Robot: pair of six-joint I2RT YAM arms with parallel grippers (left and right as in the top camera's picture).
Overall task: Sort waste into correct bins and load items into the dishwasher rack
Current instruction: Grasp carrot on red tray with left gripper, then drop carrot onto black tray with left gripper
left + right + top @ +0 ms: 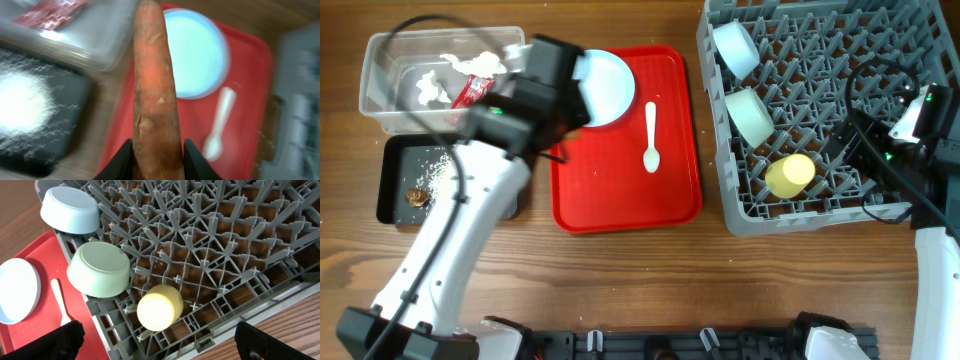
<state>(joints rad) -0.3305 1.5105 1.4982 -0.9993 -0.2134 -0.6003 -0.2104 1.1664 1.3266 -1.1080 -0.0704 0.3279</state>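
Observation:
My left gripper [157,146] is shut on an orange carrot [152,85], held above the left edge of the red tray [250,95]. Below it lie the pale blue plate [197,55] and the white spoon [220,125]. The clear tub [380,100] holds the red wrapper [472,92] and white tissue [470,62]. The black tray [395,205] holds rice grains [440,170] and a brown lump [417,197]. In the grey rack [165,235] sit two bowls [70,210] [100,270] and the yellow cup [159,307]. My right gripper [157,330] is open over the rack's right side.
The tub and the black tray stand one behind the other at the table's left, the red tray [660,200] in the middle, the rack [820,210] at the right. Bare wood runs along the front edge.

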